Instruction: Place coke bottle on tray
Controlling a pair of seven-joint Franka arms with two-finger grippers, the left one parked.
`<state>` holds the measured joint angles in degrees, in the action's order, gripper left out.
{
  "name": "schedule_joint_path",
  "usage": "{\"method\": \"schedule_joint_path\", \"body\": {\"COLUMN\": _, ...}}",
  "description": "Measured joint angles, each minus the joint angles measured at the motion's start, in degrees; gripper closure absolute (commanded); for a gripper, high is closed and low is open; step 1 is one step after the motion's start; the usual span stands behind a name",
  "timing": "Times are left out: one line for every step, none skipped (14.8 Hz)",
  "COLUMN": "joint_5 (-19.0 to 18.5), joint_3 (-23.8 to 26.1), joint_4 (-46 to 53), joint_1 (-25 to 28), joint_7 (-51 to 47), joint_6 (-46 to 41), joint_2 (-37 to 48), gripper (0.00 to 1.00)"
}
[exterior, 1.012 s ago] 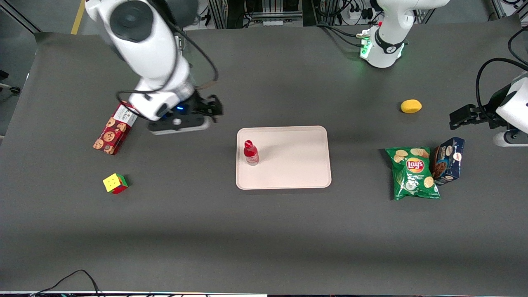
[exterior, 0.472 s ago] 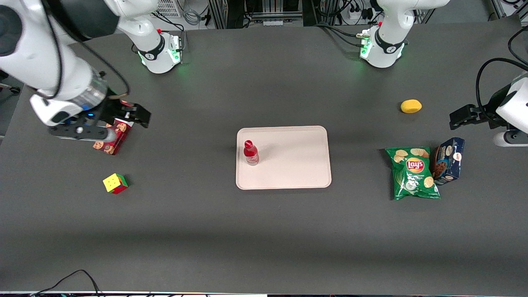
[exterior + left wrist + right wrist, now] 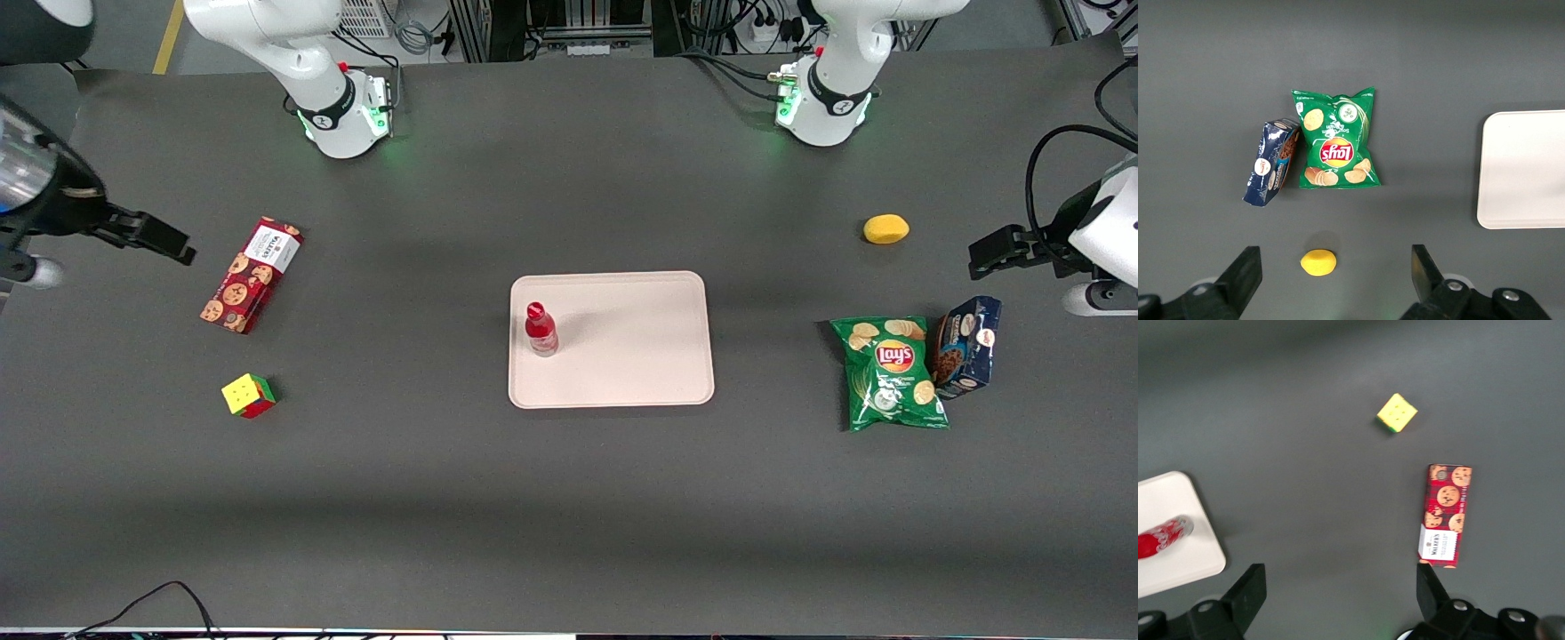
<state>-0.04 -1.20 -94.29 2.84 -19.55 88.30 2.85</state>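
The coke bottle [image 3: 540, 329] [image 3: 1161, 537], small and red with a red cap, stands upright on the pale pinkish tray [image 3: 622, 356] [image 3: 1175, 567] [image 3: 1525, 167], close to the tray's edge toward the working arm's end. My gripper [image 3: 164, 242] [image 3: 1341, 593] hangs open and empty above the bare table at the working arm's end, well away from the tray, beside the red cookie box. Both black fingers [image 3: 1251, 590] stand wide apart with only table mat between them.
The red cookie box [image 3: 252, 275] [image 3: 1446, 515] and a colour cube [image 3: 248, 395] [image 3: 1397, 413] lie toward the working arm's end. A green chips bag [image 3: 892, 373] [image 3: 1337, 140], a blue box [image 3: 967, 346] [image 3: 1271, 162] and a yellow lemon [image 3: 885, 228] [image 3: 1318, 262] lie toward the parked arm's end.
My gripper has swung away from near the tray, past the cookie box, out to the working arm's end of the table. The bottle has stayed standing on the tray.
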Motion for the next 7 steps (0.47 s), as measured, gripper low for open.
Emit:
{"method": "schedule_joint_path", "body": {"joint_5": -0.13, "joint_3": -0.78, "joint_4": 0.01, "joint_1": -0.50, "joint_7": 0.15, "joint_6": 0.00, "joint_2": 0.10, "gripper": 0.00}}
{"method": "schedule_joint_path", "body": {"joint_5": -0.17, "joint_3": -1.13, "joint_4": 0.06, "joint_1": -1.00, "joint_7": 0.21, "joint_6": 0.03, "joint_2": 0.12, "gripper": 0.00}}
{"method": "schedule_joint_path", "body": {"joint_5": -0.19, "joint_3": -1.30, "joint_4": 0.10, "joint_1": -1.27, "joint_7": 0.22, "joint_6": 0.04, "joint_2": 0.12, "gripper": 0.00}}
{"method": "schedule_joint_path", "body": {"joint_5": -0.22, "joint_3": -1.34, "joint_4": 0.12, "joint_1": -1.41, "joint_7": 0.22, "joint_6": 0.04, "joint_2": 0.12, "gripper": 0.00}}
{"method": "schedule_joint_path", "body": {"joint_5": -0.25, "joint_3": -1.34, "joint_4": 0.12, "joint_1": -1.55, "joint_7": 0.22, "joint_6": 0.04, "joint_2": 0.11, "gripper": 0.00}}
{"method": "schedule_joint_path", "body": {"joint_5": -0.27, "joint_3": -1.31, "joint_4": 0.12, "joint_1": -1.91, "joint_7": 0.22, "joint_6": 0.04, "joint_2": 0.11, "gripper": 0.00}}
{"method": "schedule_joint_path", "body": {"joint_5": -0.27, "joint_3": -1.29, "joint_4": 0.12, "joint_1": -2.28, "joint_7": 0.22, "joint_6": 0.04, "joint_2": 0.11, "gripper": 0.00}}
